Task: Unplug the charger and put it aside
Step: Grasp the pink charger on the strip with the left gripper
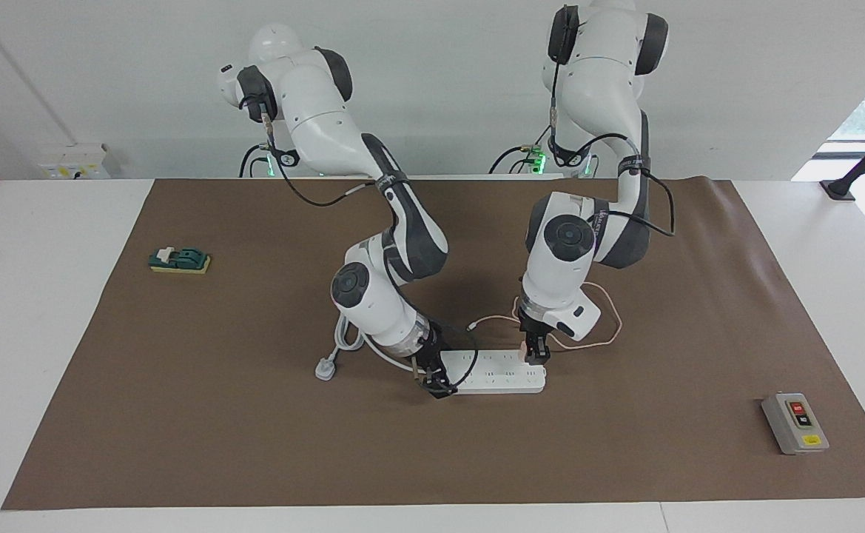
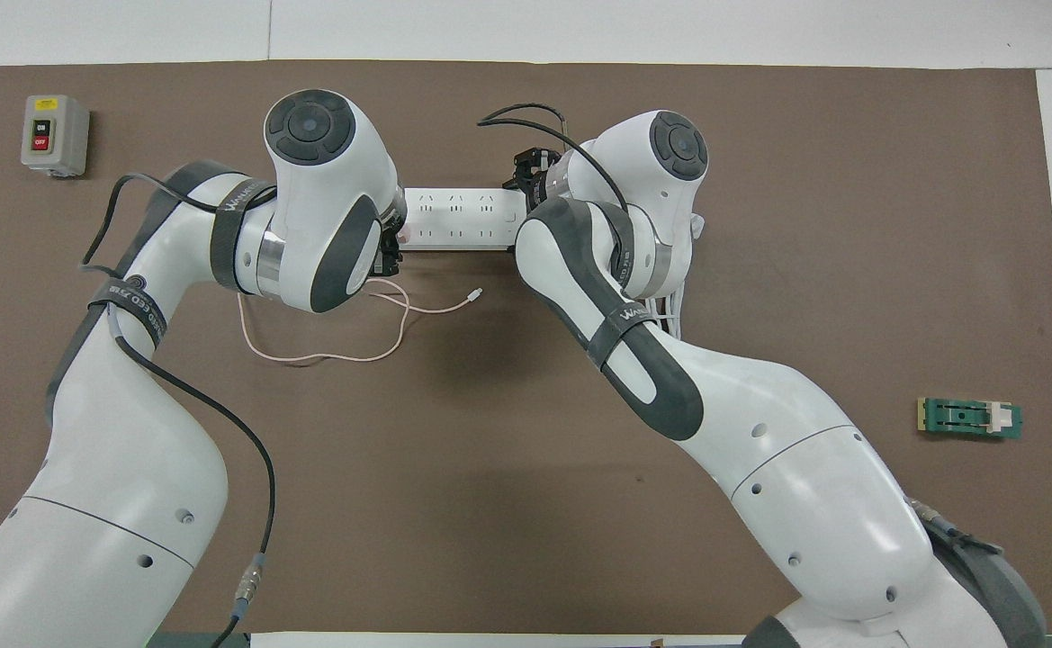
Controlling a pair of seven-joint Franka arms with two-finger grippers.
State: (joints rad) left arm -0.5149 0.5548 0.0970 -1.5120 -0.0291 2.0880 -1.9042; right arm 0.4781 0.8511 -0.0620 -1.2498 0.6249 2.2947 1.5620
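The pale-pink charger sits plugged into the white power strip, at the strip's end toward the left arm's side. My left gripper stands straight down on it, its fingers closing around the cube and hiding most of it. The thin pink cable loops on the mat nearer to the robots and ends in a white tip. My right gripper rests on the strip's other end.
A white three-pin plug with its thick cord lies beside the right arm's wrist. A grey switch box stands at the left arm's end. A green block lies at the right arm's end.
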